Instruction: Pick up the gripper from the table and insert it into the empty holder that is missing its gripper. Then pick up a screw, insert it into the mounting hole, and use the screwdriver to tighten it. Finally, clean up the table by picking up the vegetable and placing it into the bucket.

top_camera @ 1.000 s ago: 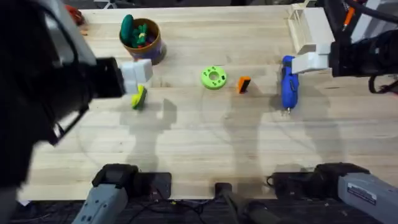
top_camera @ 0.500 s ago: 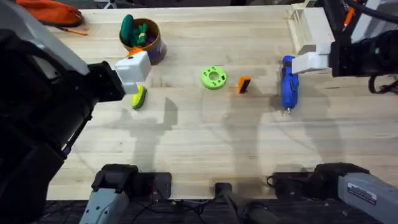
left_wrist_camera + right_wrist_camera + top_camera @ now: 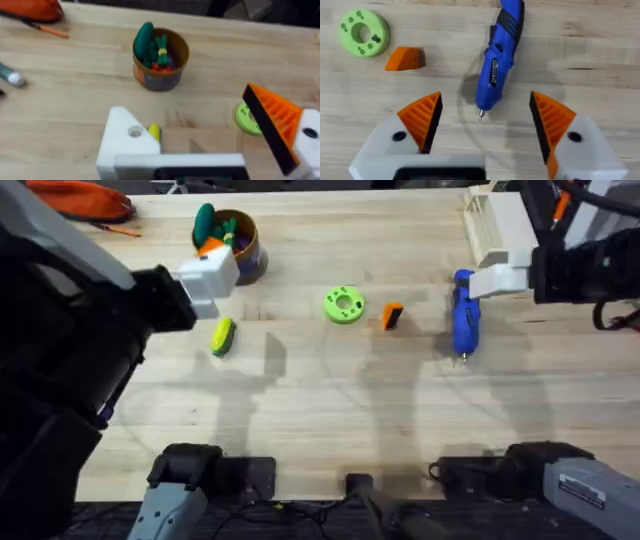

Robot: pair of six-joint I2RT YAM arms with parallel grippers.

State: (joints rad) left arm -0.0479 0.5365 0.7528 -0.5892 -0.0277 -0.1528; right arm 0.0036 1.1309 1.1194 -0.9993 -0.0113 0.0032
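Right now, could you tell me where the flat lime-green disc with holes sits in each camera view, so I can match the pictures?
Overhead: the lime-green disc lies mid-table, just left of the orange block.
Left wrist: the disc sits on the table, partly hidden behind the left claw's orange finger.
Right wrist: the disc lies near the orange block.
Shared landmark: the orange block links the overhead and right wrist views; the bucket links overhead and left wrist.

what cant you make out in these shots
- Vegetable: left wrist view, mostly hidden behind the bare white holder.
- Bucket contents: overhead, partly covered by the left end effector.
- Screws: too small to find in the green disc.
- Screwdriver: right wrist view, rear end cut off by the edge.
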